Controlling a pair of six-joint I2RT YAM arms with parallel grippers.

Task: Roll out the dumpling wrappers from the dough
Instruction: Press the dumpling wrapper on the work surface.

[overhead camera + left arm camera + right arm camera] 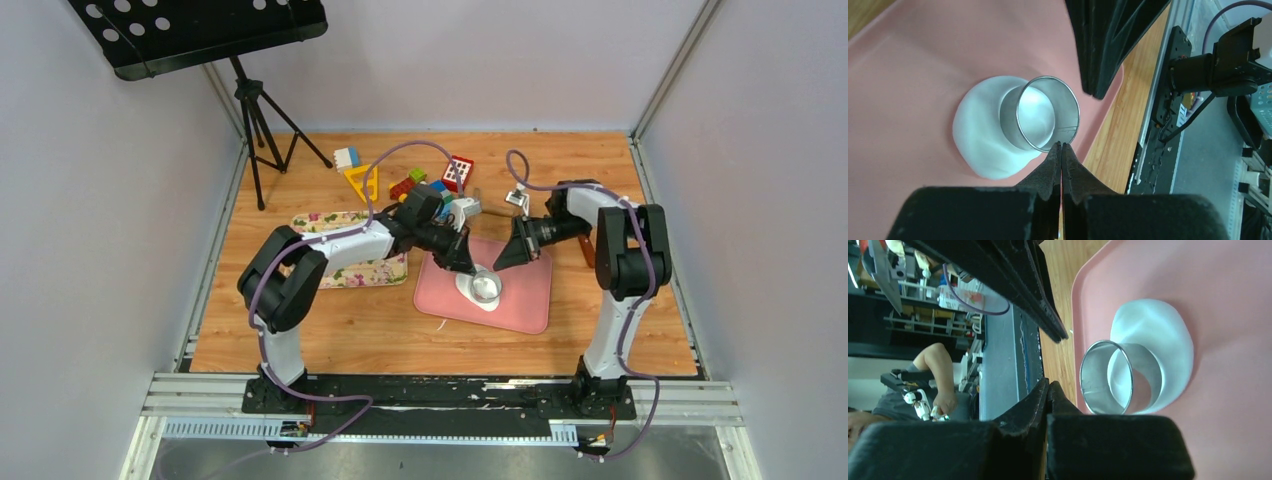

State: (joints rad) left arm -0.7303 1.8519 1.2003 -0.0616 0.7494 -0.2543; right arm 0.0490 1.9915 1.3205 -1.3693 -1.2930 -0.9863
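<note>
The dough (476, 296) lies as a flattened white sheet on the pink mat (520, 300). A small metal ring (487, 285) stands on the dough (980, 137), and dough shows inside the ring (1048, 120). My left gripper (1061, 145) is shut, its tips right at the ring's near rim. Beside the ring (1118, 377), my right gripper (1049, 383) is shut too, holding nothing, off the dough (1160, 335). Both grippers (468, 268) (503, 262) flank the ring from either side. Dumpling wrappers are out of view.
Toy blocks (415, 182) are scattered behind the mat. A floral cloth (355, 272) lies under the left arm. A tripod (256, 115) with a black perforated stand is at the back left. A brown object (587, 250) sits by the right arm.
</note>
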